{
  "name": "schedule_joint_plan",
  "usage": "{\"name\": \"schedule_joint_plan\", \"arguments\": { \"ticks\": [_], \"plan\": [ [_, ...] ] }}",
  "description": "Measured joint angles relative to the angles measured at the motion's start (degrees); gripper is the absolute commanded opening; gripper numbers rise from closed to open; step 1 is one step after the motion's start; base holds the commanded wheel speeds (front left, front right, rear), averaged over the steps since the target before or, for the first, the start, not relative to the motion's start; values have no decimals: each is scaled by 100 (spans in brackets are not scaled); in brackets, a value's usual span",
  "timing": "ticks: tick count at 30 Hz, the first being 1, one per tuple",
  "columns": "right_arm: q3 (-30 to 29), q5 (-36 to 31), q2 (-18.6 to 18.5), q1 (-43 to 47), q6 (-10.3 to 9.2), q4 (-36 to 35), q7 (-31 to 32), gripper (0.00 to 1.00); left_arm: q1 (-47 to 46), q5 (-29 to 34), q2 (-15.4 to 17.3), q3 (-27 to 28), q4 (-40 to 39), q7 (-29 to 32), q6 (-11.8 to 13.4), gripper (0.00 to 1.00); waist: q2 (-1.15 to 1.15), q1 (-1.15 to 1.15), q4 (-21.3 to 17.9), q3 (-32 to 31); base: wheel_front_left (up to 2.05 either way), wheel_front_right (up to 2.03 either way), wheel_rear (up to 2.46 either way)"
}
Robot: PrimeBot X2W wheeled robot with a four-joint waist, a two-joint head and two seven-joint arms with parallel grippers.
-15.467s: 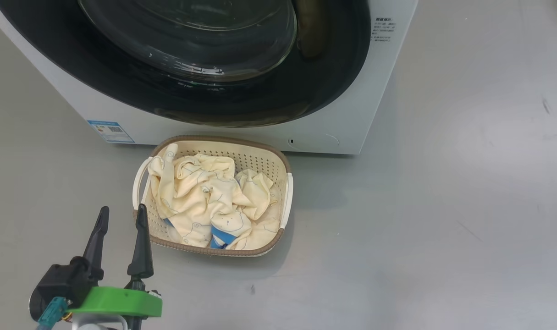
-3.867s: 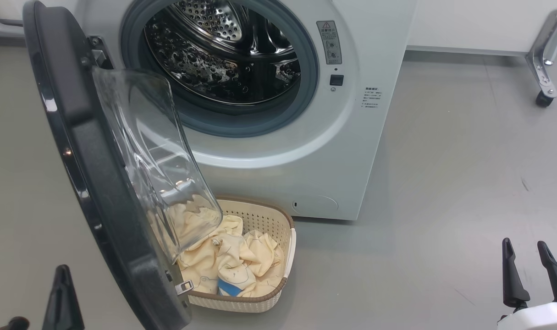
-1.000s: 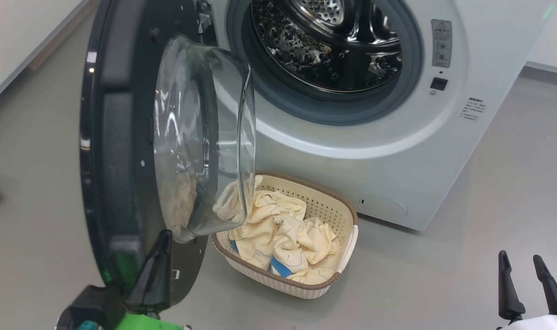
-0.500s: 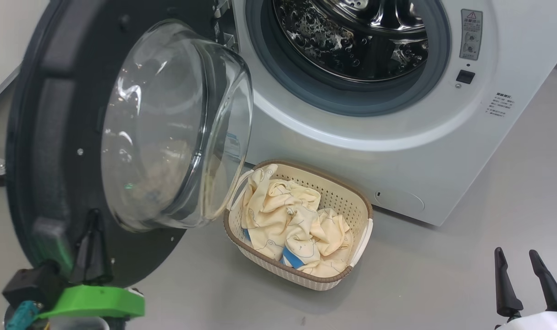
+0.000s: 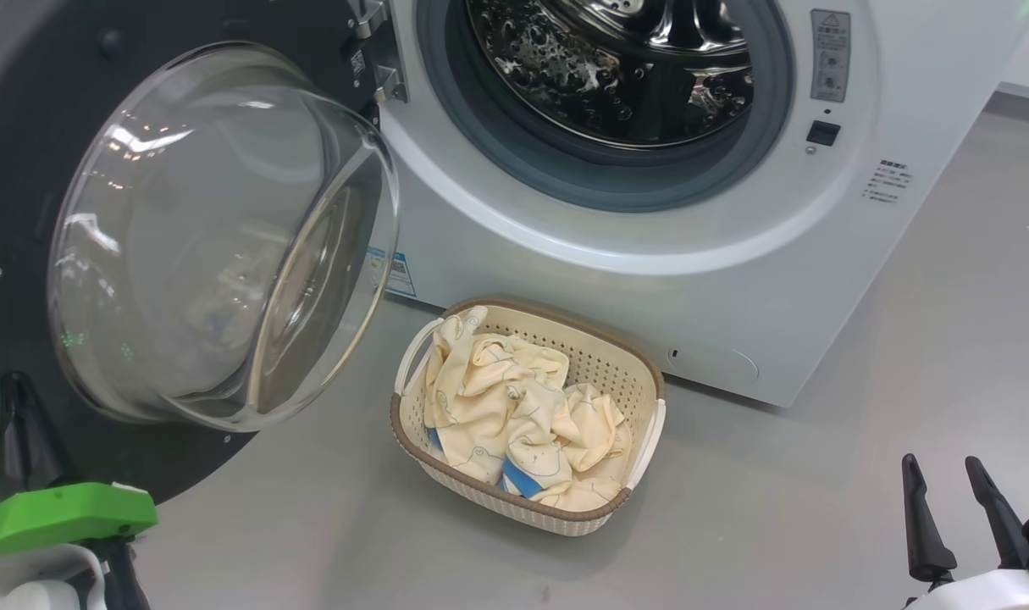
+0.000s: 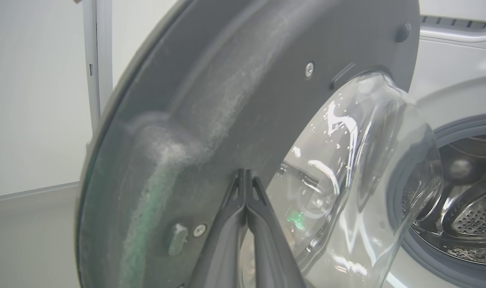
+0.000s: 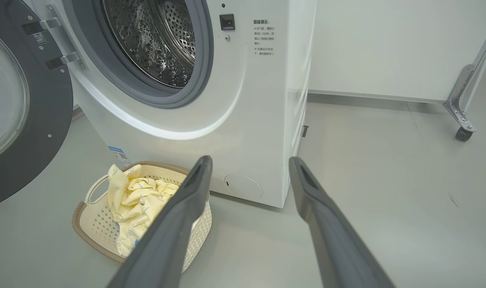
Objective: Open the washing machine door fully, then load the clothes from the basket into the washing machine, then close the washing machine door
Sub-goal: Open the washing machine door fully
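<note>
The large round washing machine door (image 5: 184, 237), a wide black ring around a bulging clear glass bowl, stands swung open to the left of the big white front-loading washing machine (image 5: 582, 280). The machine's steel perforated drum (image 5: 616, 59) is exposed. On the grey floor (image 5: 777, 508) just in front of the machine sits the small cream perforated plastic basket (image 5: 603, 364) with a brown rim. It holds crumpled cream-yellow clothes (image 5: 514, 407) with a blue patch. The left gripper (image 6: 246, 180) has its 2 dark fingers pressed together, tips at the door's inner face beside the glass. The right gripper (image 5: 942, 466), at lower right, spreads its 2 fingers wide and holds nothing.
</note>
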Motion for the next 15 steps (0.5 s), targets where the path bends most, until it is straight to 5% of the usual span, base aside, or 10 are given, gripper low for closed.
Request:
{"name": "schedule_joint_plan", "arguments": {
  "ticks": [15],
  "plan": [
    [47, 51, 4, 2, 0, 124, 0, 100, -809, -41, 308, 792, 1491, -74, 0, 0, 0, 0, -369, -213, 0, 0, 0]
  ]
}}
